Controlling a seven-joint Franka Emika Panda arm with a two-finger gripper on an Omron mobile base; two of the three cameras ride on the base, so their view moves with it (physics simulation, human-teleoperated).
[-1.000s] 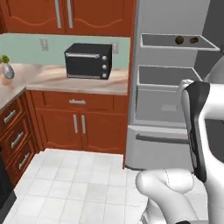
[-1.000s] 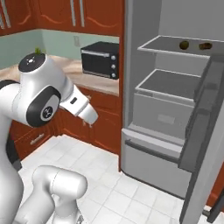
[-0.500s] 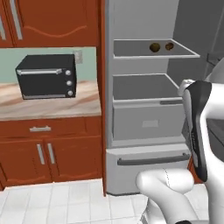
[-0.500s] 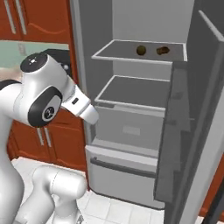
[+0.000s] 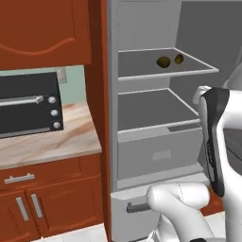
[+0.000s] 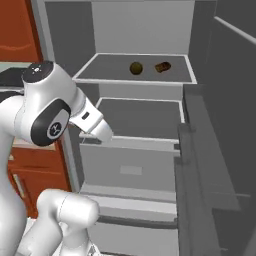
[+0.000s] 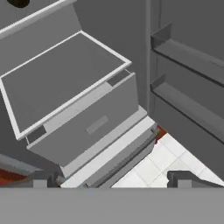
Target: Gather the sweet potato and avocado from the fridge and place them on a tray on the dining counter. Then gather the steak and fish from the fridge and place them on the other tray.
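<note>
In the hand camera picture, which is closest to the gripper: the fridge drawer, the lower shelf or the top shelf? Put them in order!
From the open gripper, going up the hand view:
1. fridge drawer, just ahead of the fingertips, in the middle.
2. lower shelf, right above the drawer.
3. top shelf, far up in the left corner, with a dark lump on it.

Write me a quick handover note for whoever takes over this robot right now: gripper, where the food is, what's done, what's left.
Gripper: open, holding nothing, aimed at the fridge's lower shelf and drawer.
Fridge: door open. Avocado and sweet potato sit side by side on the upper shelf, apart from each other.
Done: the base is facing the open fridge, still rolling closer. Nothing picked yet.
Left: take the avocado and sweet potato to one tray on the dining counter, then steak and fish to the other tray.
</note>
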